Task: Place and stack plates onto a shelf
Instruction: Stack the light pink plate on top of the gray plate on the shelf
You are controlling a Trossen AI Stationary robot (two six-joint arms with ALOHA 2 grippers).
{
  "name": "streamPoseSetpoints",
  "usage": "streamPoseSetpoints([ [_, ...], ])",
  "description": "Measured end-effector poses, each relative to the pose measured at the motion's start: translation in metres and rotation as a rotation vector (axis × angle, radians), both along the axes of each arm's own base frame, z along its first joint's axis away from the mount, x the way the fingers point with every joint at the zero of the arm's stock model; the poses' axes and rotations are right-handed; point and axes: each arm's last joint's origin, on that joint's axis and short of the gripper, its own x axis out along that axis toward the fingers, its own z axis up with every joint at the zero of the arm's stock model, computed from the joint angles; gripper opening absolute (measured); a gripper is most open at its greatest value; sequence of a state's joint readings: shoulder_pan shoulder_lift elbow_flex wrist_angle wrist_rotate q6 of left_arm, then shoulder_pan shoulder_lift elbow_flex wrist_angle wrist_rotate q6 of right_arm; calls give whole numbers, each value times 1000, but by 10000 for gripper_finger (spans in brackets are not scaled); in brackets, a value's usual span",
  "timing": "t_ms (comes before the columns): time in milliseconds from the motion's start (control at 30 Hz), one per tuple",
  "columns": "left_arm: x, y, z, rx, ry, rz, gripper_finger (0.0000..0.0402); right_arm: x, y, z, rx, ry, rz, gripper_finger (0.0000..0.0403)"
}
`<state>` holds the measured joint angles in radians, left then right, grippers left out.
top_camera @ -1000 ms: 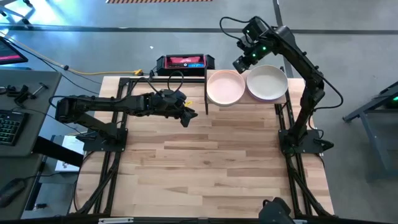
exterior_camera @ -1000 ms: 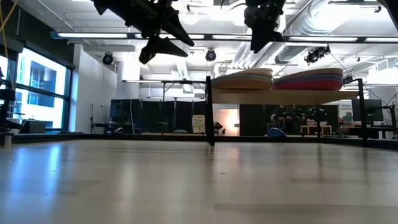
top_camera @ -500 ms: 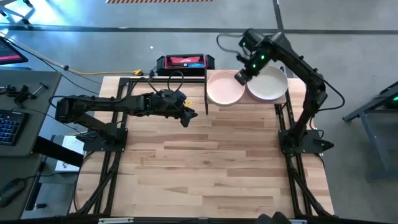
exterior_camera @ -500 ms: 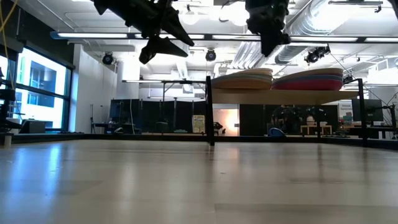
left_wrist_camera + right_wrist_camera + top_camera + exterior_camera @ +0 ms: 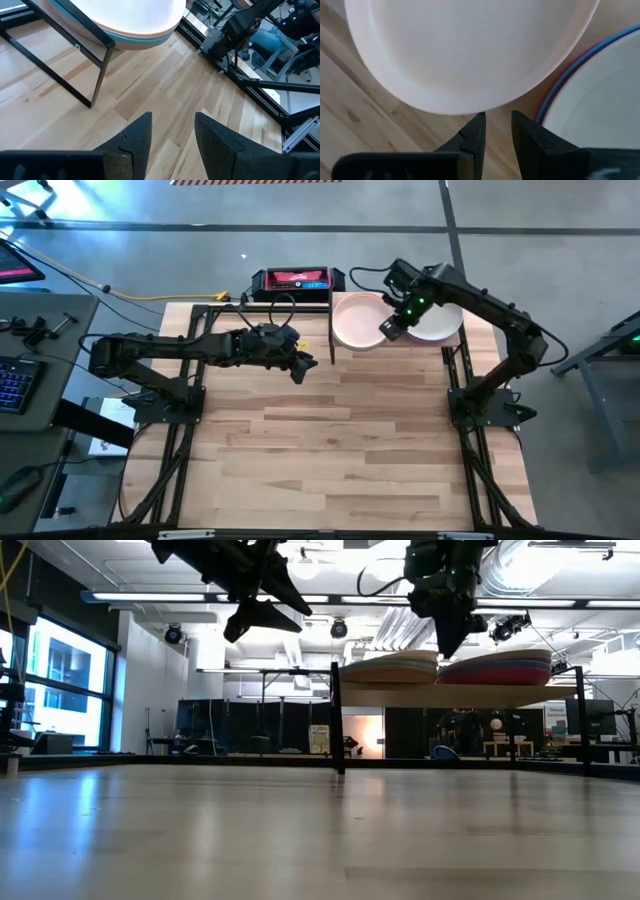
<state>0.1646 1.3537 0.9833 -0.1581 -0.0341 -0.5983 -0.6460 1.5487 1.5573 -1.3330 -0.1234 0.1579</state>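
Observation:
Two stacks of plates stand on the shelf (image 5: 460, 695) at the table's far right. The left stack has a peach-pink plate (image 5: 360, 320) on top, the right stack a cream plate (image 5: 440, 315). From table height, coloured rims show on the left stack (image 5: 390, 668) and the right stack (image 5: 495, 668). My right gripper (image 5: 393, 328) (image 5: 497, 125) hangs open and holds nothing, above the gap between the two stacks, near the shelf's front edge. My left gripper (image 5: 303, 366) (image 5: 172, 127) waits open above the tabletop, left of the shelf.
A black shelf post (image 5: 100, 75) stands between my left gripper and the stacks. A red-and-black device (image 5: 298, 280) sits at the table's far edge. Black frame rails (image 5: 460, 370) run along both table sides. The bare slatted tabletop (image 5: 330, 450) spreads across the near half.
My right gripper has come from beyond the shelf's far side toward the table's near edge and down. It now hangs low over the gap between the two stacks. The plates and my left arm have stayed still.

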Motion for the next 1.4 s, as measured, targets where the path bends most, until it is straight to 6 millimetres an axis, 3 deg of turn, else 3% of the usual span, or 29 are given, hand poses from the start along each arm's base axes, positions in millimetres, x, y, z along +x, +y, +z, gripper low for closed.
streamPoseSetpoints([
  [667,0,0,0,0,2,-2,138,1,-1,1,-2,-51,-105,75],
  [967,0,0,0,0,3,-2,138,-3,20,20,-18,-139,-145,75],
  [1167,0,0,0,0,3,-2,138,17,34,28,-67,-272,-89,75],
  [1400,0,0,0,0,3,-2,138,36,37,20,-76,-289,-53,75],
])
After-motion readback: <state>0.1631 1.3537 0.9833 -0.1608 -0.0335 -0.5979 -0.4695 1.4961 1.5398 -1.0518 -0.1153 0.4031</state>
